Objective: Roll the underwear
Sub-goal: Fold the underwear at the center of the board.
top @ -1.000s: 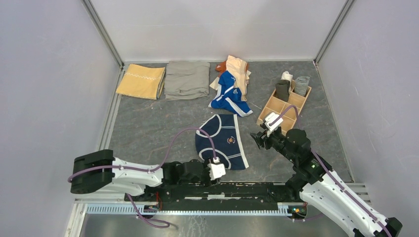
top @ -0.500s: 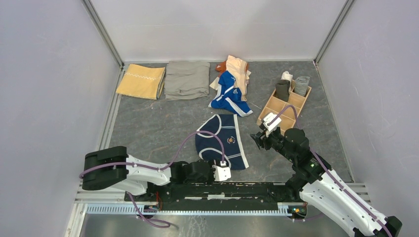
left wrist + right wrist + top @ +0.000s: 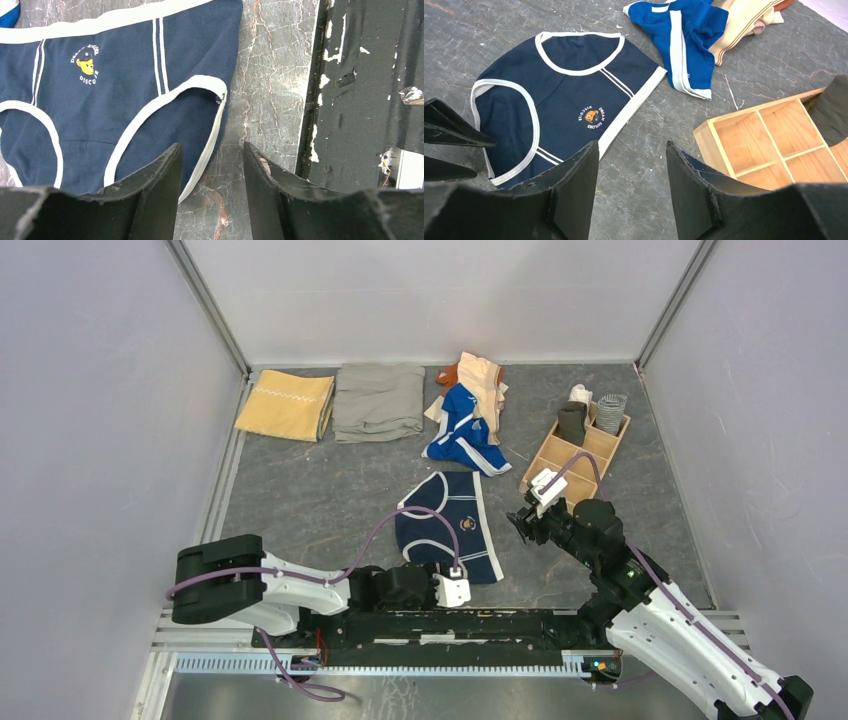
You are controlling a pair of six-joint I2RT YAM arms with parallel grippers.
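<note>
Hovering low at the near edge of the table (image 3: 300, 500), the left gripper (image 3: 212, 150) has its jaws apart with nothing between them. It sits just above the white-trimmed corner of the navy briefs (image 3: 100, 90). Over on the right, the right gripper (image 3: 631, 145) is likewise spread and empty. It hangs beside the briefs' waistband side, between them and the wooden organiser (image 3: 749, 135).

The navy briefs lie flat and spread out, toward the near edge at the middle of the table. No roll has been started on them, so this looks like the very beginning of this piece.

In the organiser, toward the right edge, a dark roll (image 3: 572, 423) and a striped grey roll (image 3: 610, 410) stand in the far compartments, apparently finished work. At the far edge, the bright blue piece (image 3: 465, 430) and the peach piece (image 3: 482, 380) sit in a loose heap, waiting their turn.

On the briefs' front there is a small bear-in-a-cap logo (image 3: 86, 62). "DISCO" is readable beneath it, while the curved lettering above is too small to make out for sure.
</note>
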